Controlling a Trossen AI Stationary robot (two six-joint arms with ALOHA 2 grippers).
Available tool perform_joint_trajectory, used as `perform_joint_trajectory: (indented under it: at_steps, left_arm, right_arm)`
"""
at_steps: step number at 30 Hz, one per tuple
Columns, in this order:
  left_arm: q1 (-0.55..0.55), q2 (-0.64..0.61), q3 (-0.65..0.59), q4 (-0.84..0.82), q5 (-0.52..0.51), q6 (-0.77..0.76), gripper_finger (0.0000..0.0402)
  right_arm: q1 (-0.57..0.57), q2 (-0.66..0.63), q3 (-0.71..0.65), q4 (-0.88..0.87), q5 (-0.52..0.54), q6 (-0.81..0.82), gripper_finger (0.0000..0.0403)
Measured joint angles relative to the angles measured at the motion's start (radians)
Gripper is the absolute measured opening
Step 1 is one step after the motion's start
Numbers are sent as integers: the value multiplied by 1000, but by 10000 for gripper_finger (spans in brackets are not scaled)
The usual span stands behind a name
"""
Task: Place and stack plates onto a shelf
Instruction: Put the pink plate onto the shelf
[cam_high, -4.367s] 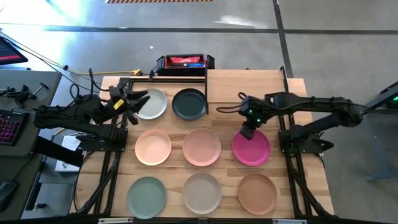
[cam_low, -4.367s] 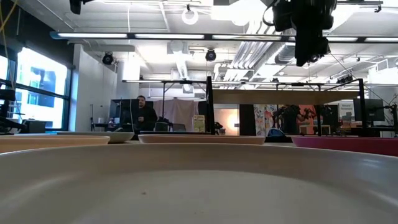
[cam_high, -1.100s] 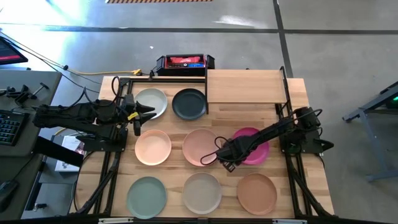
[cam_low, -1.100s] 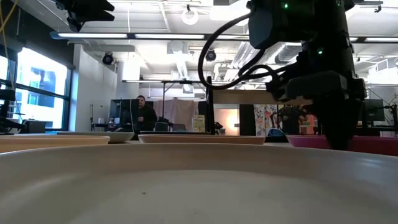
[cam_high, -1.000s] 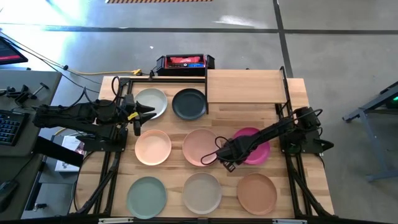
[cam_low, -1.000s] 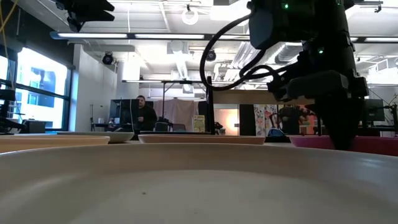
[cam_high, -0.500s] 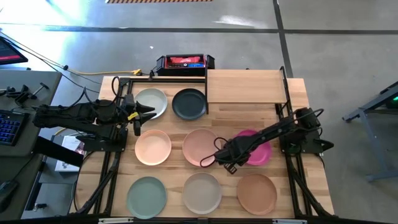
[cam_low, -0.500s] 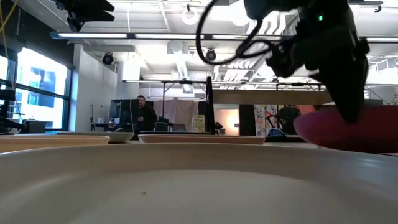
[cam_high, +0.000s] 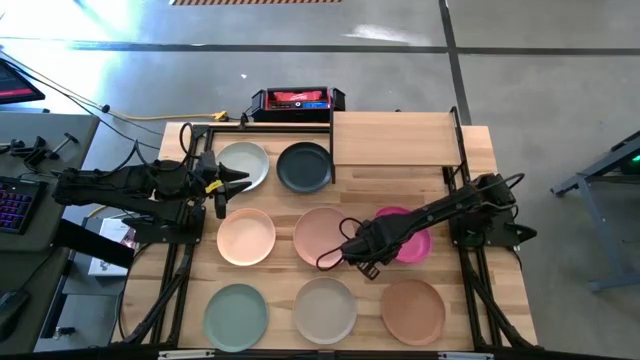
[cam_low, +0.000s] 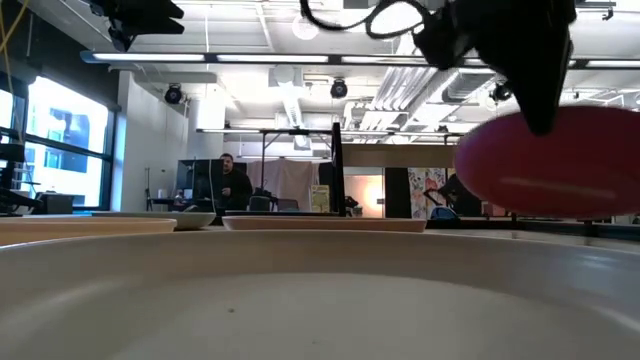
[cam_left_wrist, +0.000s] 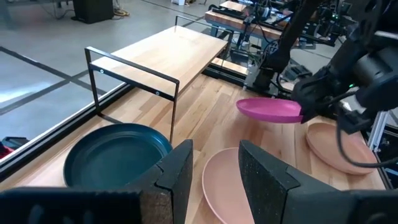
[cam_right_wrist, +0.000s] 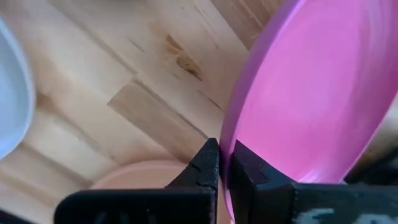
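Observation:
My right gripper (cam_high: 362, 250) is shut on the magenta plate (cam_high: 408, 238), which hangs above the table (cam_low: 550, 165) between the pink plate (cam_high: 322, 235) and the table's right edge. The shelf (cam_high: 395, 138) stands at the far right, its light wood top bare. The white-grey (cam_high: 243, 165), charcoal (cam_high: 304, 167), peach (cam_high: 246, 236), sage green (cam_high: 236, 316), beige-grey (cam_high: 324, 309) and tan brown (cam_high: 412, 311) plates lie flat on the table. My left gripper (cam_high: 228, 178) waits open above the near edge of the white-grey plate. My right gripper pinches the magenta plate's rim (cam_right_wrist: 231, 124) on the side nearest the pink plate, one finger on the plate's upper face and one beneath it. The fingers come from above, pointing down. The plate is lifted clear of the table and hangs tilted.
A black-and-red box (cam_high: 297, 100) sits beyond the table's far edge. Black frame posts (cam_left_wrist: 176, 99) edge the shelf next to the charcoal plate. A person (cam_low: 232, 185) stands far off in the room behind.
My right gripper has gone up with the magenta plate by its rim. The plate, which lay on the table a second ago, now hangs clear above it.

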Motion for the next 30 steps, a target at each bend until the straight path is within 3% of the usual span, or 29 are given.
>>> perform_joint_trajectory:
  at_steps: [9,15,22,30]
  left_arm:
    - [0,0,0,0,-2,-1,117]
    - [0,3,0,1,-10,-1,117]
    - [0,11,0,1,-12,-4,117]
    - [0,33,0,2,-14,-28,117]
  right_arm:
    - [23,0,194,-191,100,-30,0]
    - [12,-15,289,-189,214,-89,0]
    - [-43,-21,346,-189,315,-253,0]
    - [-138,-20,345,-189,357,-464,0]
